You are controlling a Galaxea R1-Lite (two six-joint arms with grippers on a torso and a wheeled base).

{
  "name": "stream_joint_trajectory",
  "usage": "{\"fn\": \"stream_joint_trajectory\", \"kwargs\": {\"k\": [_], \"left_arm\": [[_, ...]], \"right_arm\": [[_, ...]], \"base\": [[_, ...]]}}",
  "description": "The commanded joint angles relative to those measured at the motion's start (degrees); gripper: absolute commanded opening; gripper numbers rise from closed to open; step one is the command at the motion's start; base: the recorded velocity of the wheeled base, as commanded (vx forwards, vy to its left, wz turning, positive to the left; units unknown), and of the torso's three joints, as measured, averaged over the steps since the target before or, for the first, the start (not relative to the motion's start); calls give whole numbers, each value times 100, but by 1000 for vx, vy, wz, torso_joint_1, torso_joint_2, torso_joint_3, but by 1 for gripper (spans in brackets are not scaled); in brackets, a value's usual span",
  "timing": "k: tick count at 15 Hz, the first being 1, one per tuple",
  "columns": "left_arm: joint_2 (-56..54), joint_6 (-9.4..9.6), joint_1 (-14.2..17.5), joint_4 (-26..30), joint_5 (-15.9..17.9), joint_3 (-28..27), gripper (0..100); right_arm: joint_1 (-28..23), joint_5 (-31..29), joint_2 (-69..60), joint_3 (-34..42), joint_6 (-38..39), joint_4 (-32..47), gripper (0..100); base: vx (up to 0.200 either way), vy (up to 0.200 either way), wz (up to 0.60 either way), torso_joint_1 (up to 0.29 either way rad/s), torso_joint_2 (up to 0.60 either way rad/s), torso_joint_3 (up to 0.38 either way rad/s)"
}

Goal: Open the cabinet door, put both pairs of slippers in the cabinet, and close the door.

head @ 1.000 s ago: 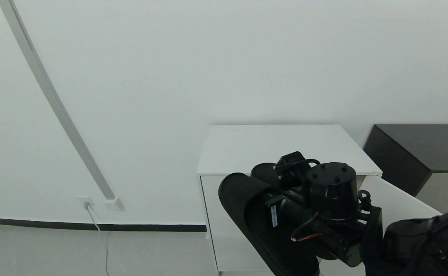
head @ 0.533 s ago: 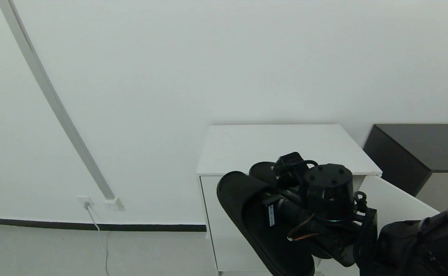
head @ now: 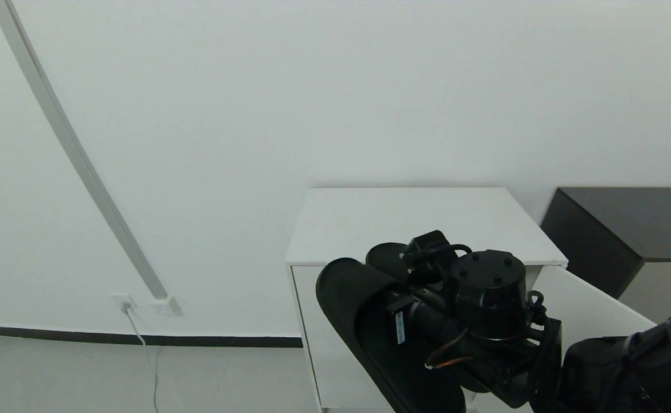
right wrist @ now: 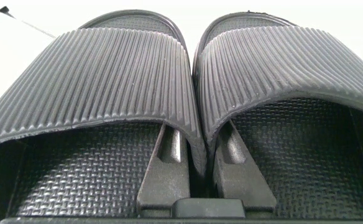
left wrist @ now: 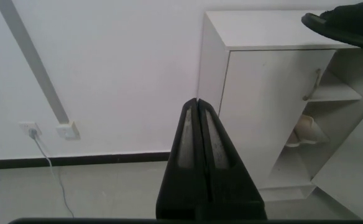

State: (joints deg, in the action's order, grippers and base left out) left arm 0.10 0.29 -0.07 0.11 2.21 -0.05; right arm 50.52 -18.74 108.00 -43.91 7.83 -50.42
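Note:
A white cabinet (head: 404,221) stands against the wall, its right door (head: 588,310) swung open. My right gripper (right wrist: 197,143) is shut on a pair of black slippers (head: 364,321), its fingers (right wrist: 166,168) under the straps and pinching the two inner edges together. The pair hangs tilted in front of the cabinet's upper front. My left gripper (left wrist: 197,106) is shut and empty, facing the cabinet (left wrist: 262,112) from the left. A light-coloured pair of slippers (left wrist: 307,130) lies on a lower shelf in the open compartment. A black slipper's tip (left wrist: 349,25) juts over the cabinet top.
A dark cabinet (head: 628,229) stands to the right of the white one. A wall socket with a cable (head: 123,301) and a slanted conduit (head: 71,143) are on the wall at the left, above bare floor (head: 111,373).
The head view has shifted slightly, so the cabinet sits a little further left. The right gripper with the black slippers keeps about the same place before the cabinet.

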Motion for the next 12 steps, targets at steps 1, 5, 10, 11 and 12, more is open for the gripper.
{"fn": "stream_joint_trajectory", "kwargs": {"k": [1,5,10,11,12], "left_arm": [[-1,6,-1,-2,-1,5,0],[-1,6,-1,-2,-1,5,0],[-1,6,-1,-2,-1,5,0],[-1,6,-1,-2,-1,5,0],[-1,6,-1,-2,-1,5,0]], "right_arm": [[11,2,28,-12,0,-3,0],[2,2,28,40,0,-12,0],[2,2,64,67,0,-214,0],[2,37,64,199,-36,-442,0],[2,37,64,251,-123,-530,0]], "base": [[0,-200,0,2,-2,2],[0,-200,0,4,4,4],[0,-200,0,2,2,2],[0,0,0,0,0,0],[0,0,0,0,0,0]]}}
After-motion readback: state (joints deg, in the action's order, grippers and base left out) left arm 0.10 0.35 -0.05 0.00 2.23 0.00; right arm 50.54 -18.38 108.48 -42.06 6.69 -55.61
